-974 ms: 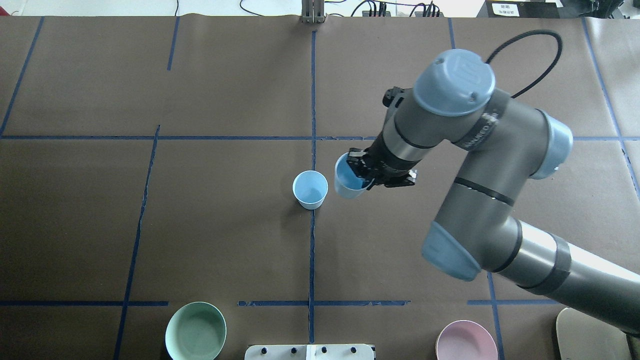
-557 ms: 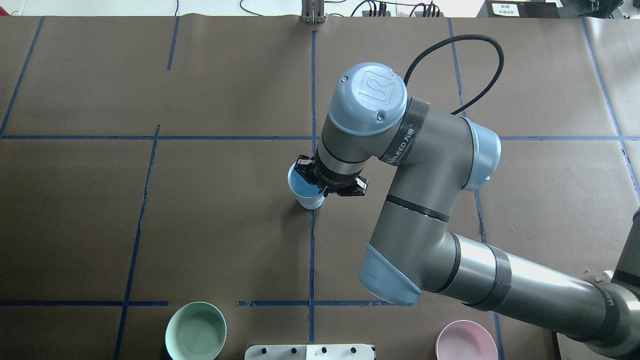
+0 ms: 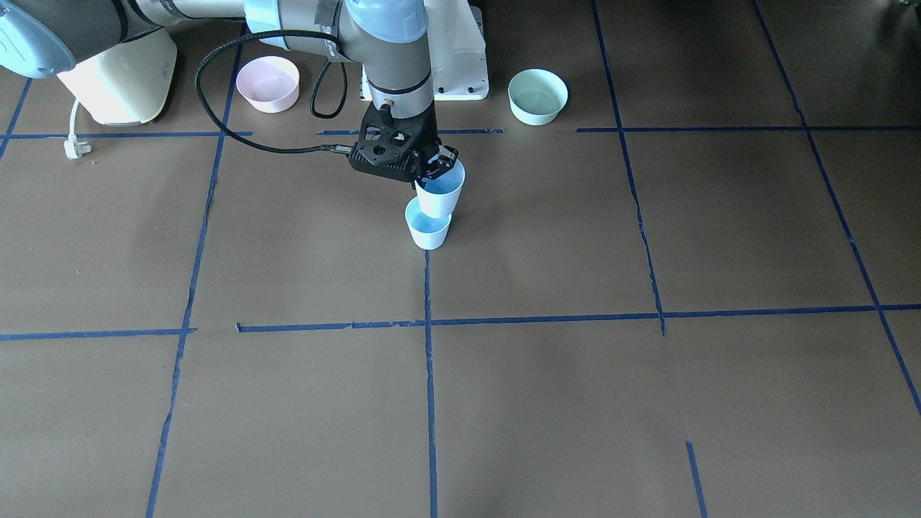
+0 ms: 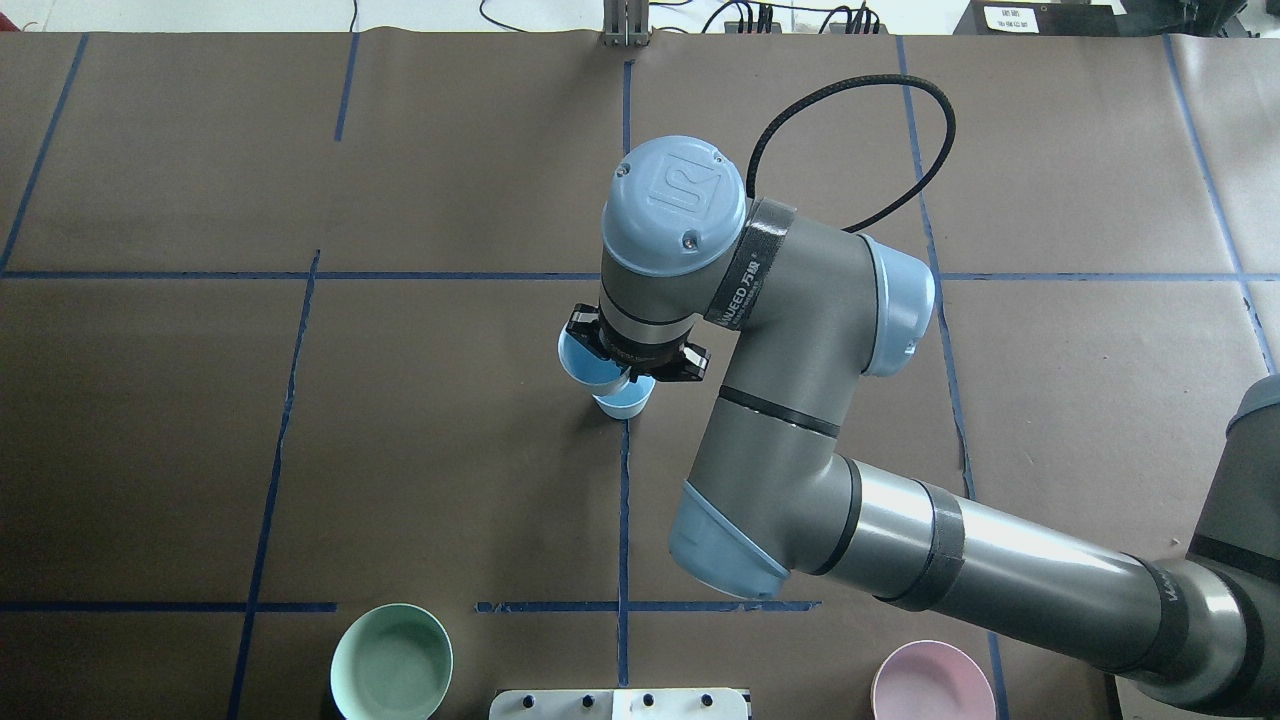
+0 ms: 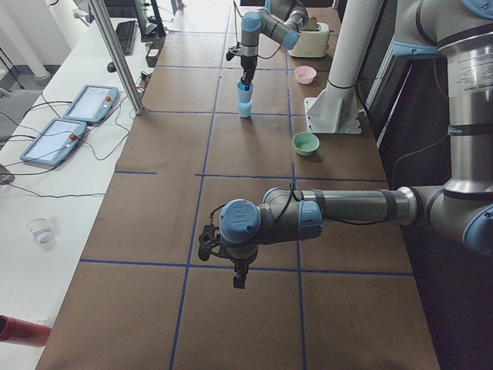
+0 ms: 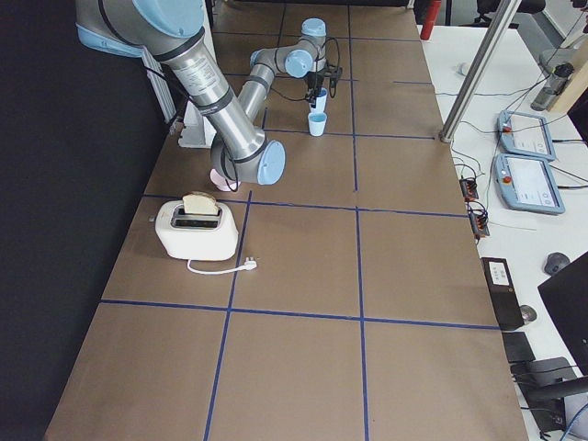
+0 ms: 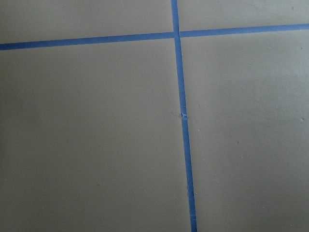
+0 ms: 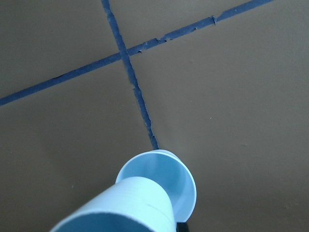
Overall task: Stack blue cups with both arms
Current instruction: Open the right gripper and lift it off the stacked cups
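Brown tabletop (image 4: 400,450), right arm (image 4: 780,400) crooked above blue cups (image 3: 434,212)

Lower cup (image 4: 624,404) half-hidden under held cup (image 4: 583,366), right pincer (image 4: 630,372) (overhead cam).

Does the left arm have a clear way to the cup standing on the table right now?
Probably not. The right gripper holds the other cup just over the standing cup, covering its mouth, and the left gripper sits far off along the table.

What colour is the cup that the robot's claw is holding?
Pale sky blue, brighter blue inside. The held cup shows best in the front-facing view.
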`<state>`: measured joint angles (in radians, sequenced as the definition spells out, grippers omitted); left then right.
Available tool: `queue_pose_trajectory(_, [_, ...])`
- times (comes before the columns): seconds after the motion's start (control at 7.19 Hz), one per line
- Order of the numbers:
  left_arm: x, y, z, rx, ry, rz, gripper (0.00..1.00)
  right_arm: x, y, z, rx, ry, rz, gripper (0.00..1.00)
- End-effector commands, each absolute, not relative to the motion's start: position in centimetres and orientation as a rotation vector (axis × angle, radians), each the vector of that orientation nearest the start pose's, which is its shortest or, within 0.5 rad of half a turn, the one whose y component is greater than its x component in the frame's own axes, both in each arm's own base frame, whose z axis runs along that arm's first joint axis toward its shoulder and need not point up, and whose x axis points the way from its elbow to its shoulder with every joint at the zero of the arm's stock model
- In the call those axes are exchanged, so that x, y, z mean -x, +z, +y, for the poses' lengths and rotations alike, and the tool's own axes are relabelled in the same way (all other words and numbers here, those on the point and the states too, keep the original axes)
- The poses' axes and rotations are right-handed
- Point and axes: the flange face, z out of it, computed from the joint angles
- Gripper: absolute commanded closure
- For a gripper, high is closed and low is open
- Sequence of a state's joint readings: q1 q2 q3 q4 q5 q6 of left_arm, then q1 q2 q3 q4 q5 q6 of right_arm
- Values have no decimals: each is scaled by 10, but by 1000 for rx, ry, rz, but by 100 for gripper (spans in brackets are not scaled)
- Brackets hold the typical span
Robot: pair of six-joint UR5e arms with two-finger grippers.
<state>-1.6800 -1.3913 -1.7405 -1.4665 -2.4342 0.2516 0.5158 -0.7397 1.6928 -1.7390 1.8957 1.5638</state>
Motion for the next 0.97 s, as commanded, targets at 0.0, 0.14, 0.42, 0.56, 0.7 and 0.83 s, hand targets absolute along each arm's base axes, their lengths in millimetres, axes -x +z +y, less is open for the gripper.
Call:
queue_pose_trajectory(0.0, [102, 660, -399, -50, 85, 868, 0, 539, 139, -423, 99, 350, -818, 100])
queue_pose_trajectory(0.14, [102, 660, -399, -51, 83, 868, 0, 541, 140, -423, 100, 349, -817, 100])
queue_pose_trajectory(0.42, [102, 660, -399, -50, 85, 868, 0, 541, 142, -423, 98, 349, -827, 1])
queue_pose_trajectory(0.56, [101, 660, -399, -50, 84, 869, 0, 542, 145, -423, 94, 344, -844, 0])
queue_pose_trajectory(0.7, [102, 660, -399, -50, 85, 868, 0, 540, 145, -424, 88, 341, -850, 0])
queue_pose_trajectory(0.83, [102, 659, -401, -51, 86, 863, 0, 524, 145, -441, 85, 334, -859, 0])
